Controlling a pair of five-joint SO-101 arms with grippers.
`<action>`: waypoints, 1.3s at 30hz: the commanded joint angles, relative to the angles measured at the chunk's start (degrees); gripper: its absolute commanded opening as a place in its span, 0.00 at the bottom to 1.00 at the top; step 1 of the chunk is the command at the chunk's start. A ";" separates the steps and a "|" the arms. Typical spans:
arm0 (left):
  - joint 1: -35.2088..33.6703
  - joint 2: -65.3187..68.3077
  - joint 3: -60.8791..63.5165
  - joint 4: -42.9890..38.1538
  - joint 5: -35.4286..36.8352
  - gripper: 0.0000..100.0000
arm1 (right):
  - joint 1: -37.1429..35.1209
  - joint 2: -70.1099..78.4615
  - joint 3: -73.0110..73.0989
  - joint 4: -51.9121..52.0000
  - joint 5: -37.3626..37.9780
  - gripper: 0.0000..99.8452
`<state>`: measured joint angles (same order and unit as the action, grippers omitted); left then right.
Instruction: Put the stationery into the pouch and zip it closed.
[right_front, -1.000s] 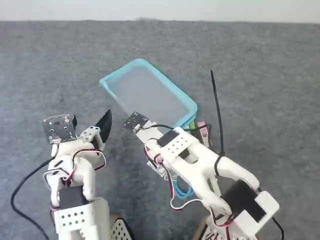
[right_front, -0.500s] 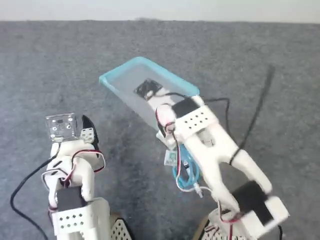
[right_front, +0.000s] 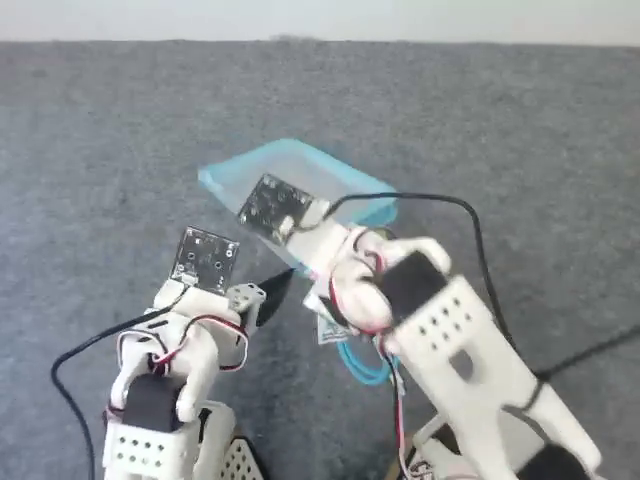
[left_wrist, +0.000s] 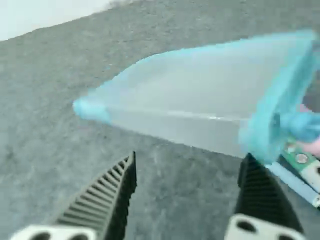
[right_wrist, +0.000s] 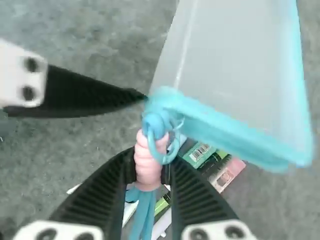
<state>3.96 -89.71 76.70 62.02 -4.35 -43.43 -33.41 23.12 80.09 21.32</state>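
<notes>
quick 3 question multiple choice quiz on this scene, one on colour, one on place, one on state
1. The pouch has trim that is: A red B yellow C light blue
2. The pink tab is: A inside the pouch B between the fingers of the right claw C on top of the pouch
3. The left claw is: A open B shut on the pouch C shut on a pen

Answers: C, blue edging in every view; B, the right wrist view shows it pinched; A, its fingers stand wide apart.
</notes>
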 joint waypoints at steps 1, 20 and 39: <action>2.55 -1.05 -3.47 -0.09 -0.62 0.34 | -1.10 -5.85 -0.18 -0.92 0.62 0.01; 4.22 -1.14 -5.93 1.32 -0.70 0.35 | -1.19 -0.57 -0.26 -1.45 -1.49 0.01; 4.66 -1.14 -8.84 4.75 -1.05 0.35 | 0.13 -0.13 -0.35 -2.51 -1.41 0.01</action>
<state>8.09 -89.80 70.90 66.42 -4.70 -43.87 -33.67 23.56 78.33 20.53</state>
